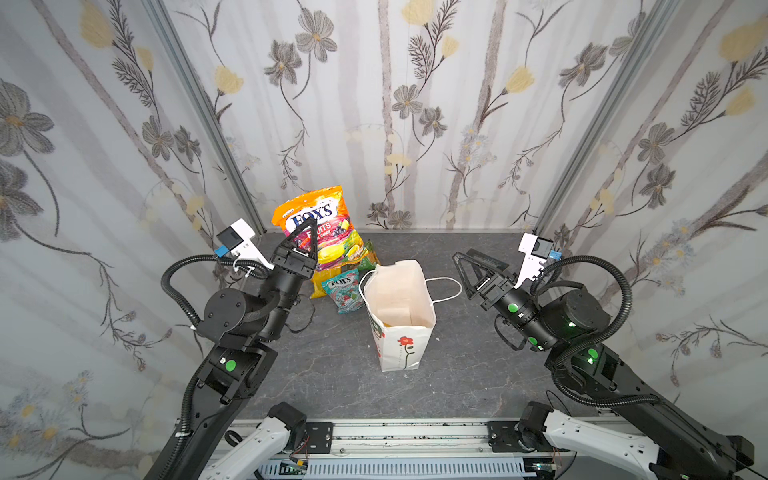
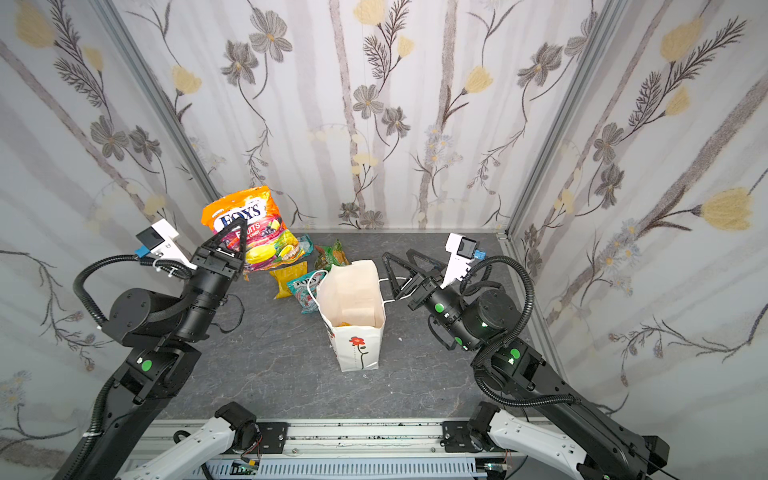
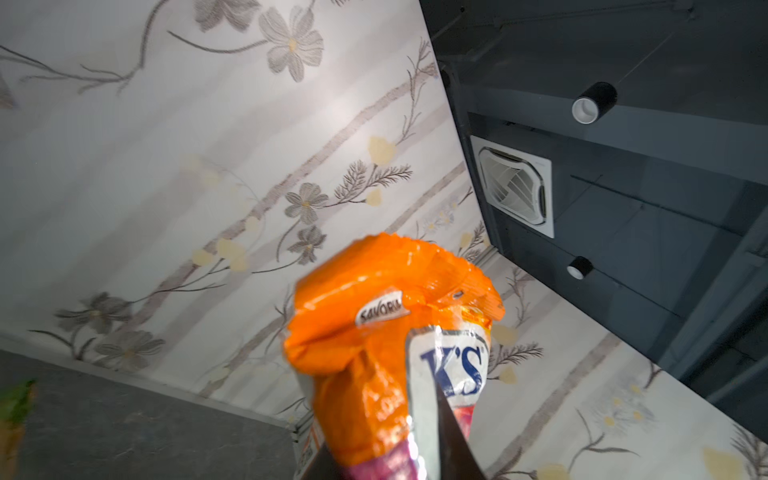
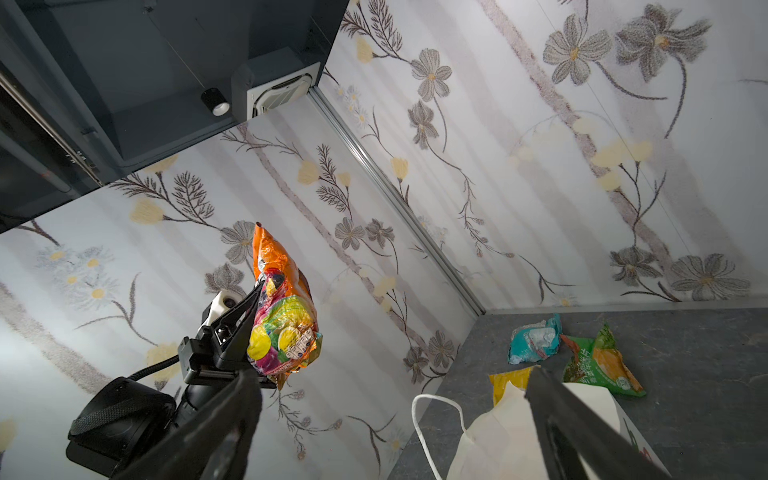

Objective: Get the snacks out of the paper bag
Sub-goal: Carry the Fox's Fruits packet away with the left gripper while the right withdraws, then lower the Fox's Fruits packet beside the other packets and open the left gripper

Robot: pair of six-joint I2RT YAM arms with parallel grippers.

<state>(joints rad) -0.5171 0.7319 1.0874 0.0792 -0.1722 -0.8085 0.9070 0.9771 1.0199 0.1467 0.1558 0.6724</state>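
The large orange FOX'S packet is hanging clear of the surface with its long axis near vertical. The left end effector is gripping it around the middle, above the loose packets lying at 10 o'clock from the paper bag. The right end effector is hovering at 2 o'clock of the bag's upturned mouth, spread wide and empty, so it is looking like the nearer arm for reaching in.
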